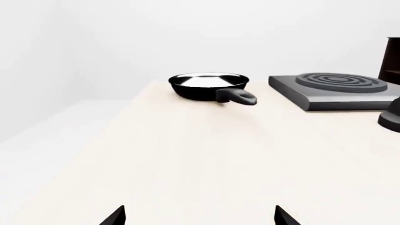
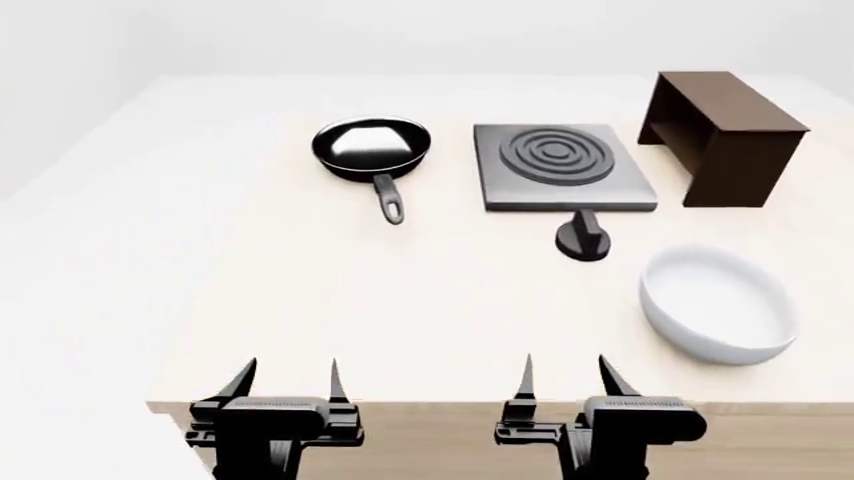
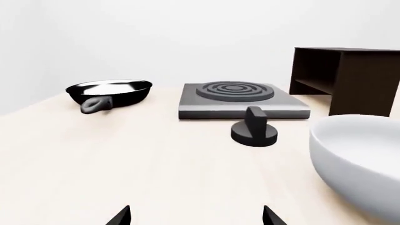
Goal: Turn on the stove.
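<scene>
Both my grippers hang at the near edge of the table [image 2: 267, 300], side by side and apart. Left gripper [image 2: 286, 378]: fingers spread, nothing between them. Right gripper [image 2: 563, 372]: same, spread and empty.

Stove [image 2: 563, 166]: flat grey slab, dark ringed burner on top, lying well ahead of my right gripper, roughly straight out from it. Its knob [image 2: 583, 236] is a separate black piece sitting on the tabletop just in front of the slab's near edge, between the slab and my right gripper, still well clear of the fingertips. In the right wrist view the knob's ridge stands upright.

Black frying pan [image 2: 372, 148]: ahead of my left gripper, just beside the stove, handle pointing back toward me.

White bowl [image 2: 718, 303]: ahead and to the outside of my right gripper, nearer than the knob.

Dark brown box [image 2: 722, 122]: far, beyond the bowl, beside the stove's outer edge, one side open.
</scene>
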